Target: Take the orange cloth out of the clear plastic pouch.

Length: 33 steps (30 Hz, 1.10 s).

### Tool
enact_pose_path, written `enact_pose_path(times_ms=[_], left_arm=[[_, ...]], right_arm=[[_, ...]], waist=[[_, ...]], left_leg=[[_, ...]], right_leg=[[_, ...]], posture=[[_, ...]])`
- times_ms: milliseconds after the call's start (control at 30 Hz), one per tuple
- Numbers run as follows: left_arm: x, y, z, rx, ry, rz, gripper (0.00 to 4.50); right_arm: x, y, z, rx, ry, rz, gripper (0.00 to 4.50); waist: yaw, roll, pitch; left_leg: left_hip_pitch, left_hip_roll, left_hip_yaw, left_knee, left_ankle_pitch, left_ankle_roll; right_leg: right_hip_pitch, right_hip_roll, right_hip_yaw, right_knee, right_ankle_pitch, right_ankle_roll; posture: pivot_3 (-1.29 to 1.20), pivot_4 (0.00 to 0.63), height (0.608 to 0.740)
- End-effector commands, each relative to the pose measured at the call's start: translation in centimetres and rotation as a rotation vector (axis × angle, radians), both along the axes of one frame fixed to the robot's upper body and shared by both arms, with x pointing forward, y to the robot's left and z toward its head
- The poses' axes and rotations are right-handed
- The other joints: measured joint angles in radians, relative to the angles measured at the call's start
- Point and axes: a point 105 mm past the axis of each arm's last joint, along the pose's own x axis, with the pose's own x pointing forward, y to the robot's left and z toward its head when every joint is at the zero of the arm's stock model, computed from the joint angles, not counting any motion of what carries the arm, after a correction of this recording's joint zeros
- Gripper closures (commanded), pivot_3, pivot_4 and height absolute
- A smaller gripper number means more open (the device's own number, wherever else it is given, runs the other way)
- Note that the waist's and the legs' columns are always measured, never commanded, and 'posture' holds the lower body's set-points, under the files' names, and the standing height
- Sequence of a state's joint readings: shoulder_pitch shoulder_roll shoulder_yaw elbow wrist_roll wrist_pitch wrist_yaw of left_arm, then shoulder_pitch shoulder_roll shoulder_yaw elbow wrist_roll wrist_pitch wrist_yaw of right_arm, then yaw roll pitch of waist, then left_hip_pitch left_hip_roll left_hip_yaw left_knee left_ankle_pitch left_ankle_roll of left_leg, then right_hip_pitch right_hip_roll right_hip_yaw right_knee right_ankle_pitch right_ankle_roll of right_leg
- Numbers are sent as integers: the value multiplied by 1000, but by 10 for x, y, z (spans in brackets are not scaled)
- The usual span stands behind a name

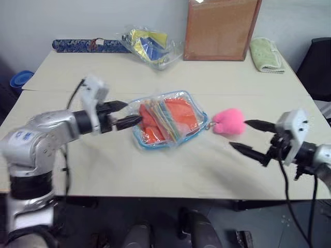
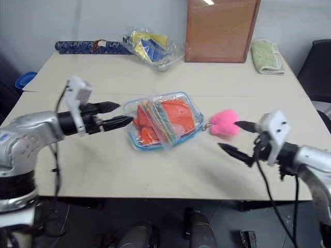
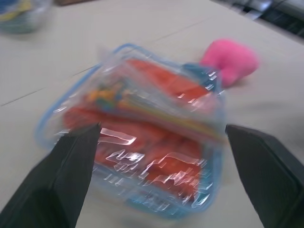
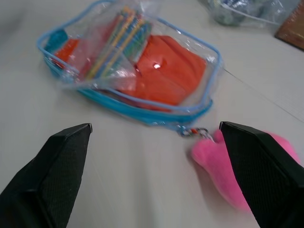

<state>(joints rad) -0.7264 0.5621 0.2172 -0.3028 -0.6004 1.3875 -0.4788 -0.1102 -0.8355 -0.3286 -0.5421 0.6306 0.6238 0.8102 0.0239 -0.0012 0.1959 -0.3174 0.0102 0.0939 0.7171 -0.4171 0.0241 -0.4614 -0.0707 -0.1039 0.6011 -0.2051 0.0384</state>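
Cloth (image 1: 182, 112), the orange cloth, lies inside the clear plastic pouch (image 1: 138, 135) on the table (image 1: 155, 170). We hold our left gripper (image 1: 123, 113) and right gripper (image 1: 248, 136) wide apart beside it, holding nothing.

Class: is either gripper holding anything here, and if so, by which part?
Nothing is held. The left gripper and right gripper are open on either side of the clear plastic pouch.
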Motion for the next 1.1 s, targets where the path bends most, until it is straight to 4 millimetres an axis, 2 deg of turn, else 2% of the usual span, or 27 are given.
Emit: enact_pose_path(times_ms=[33,200,400,533,733,833,1100], left_arm=[[12,5,-9,14,137,149,36],[24,-13,-21,47,231,166,36],[36,-45,-13,83,225,107,36],[37,-59,-8,90,215,62,36],[39,-60,2,97,195,54,36],[38,-66,4,59,249,42,36],[44,-79,-13,111,313,34,36]], right_arm=[[-5,14,14,21,-55,27,0],[-3,22,13,25,-63,36,0],[-4,27,7,40,-62,40,0],[-5,27,5,44,-61,32,0],[-7,24,2,43,-65,5,0],[-9,23,0,47,-64,-3,0],[-10,24,1,53,-79,-13,0]], waist=[[-4,0,0],[-1,0,0],[2,0,0],[1,0,0],[-1,0,0],[0,0,0],[1,0,0]], left_leg=[[0,0,1,0,0,-1],[2,2,0,0,1,-3],[1,1,-1,0,2,-4],[1,2,0,0,2,-4],[2,3,0,0,2,-6],[2,3,-1,0,2,-7],[1,2,-1,0,2,-7]], right_leg=[[0,2,1,0,0,0],[-1,7,1,0,-1,-1],[-1,7,1,0,-1,-1],[-1,7,1,0,-1,-1],[-2,7,2,1,-1,-2],[-2,8,1,2,-2,-3],[-2,8,1,2,-2,-3]], posture=[[0,150,740],[0,150,740],[0,150,740],[0,150,740],[0,150,740],[0,150,740],[0,150,740]])
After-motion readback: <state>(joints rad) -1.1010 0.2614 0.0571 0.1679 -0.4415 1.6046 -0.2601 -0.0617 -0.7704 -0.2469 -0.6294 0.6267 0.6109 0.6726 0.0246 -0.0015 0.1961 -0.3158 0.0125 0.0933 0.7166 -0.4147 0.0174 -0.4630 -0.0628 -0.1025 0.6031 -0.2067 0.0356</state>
